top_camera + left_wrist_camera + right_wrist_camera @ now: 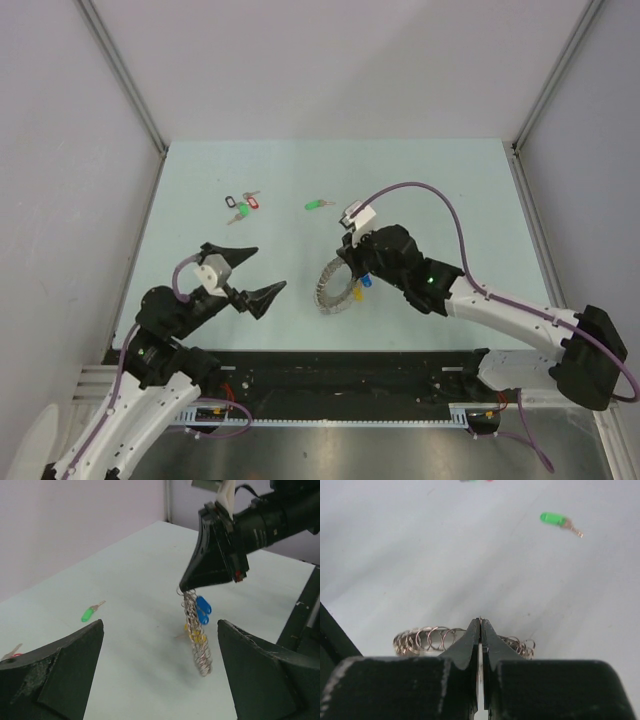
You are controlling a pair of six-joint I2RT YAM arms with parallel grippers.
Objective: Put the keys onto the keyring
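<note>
The keyring (335,285), a grey coil of wire, hangs in the air over the table's middle. My right gripper (350,262) is shut on its upper rim. In the right wrist view the jaws (480,622) pinch a thin wire, with the coil (425,639) spreading to both sides. A blue tag (203,610) and a yellow tag (196,636) hang against the keyring (200,652). The green-tagged key (318,205) lies loose on the table beyond it. My left gripper (262,275) is wide open just left of the ring, holding nothing.
A bunch of keys with black, red and green tags (242,205) lies at the back left. The right arm's cable (420,190) loops above the table. Walls close in the table on three sides.
</note>
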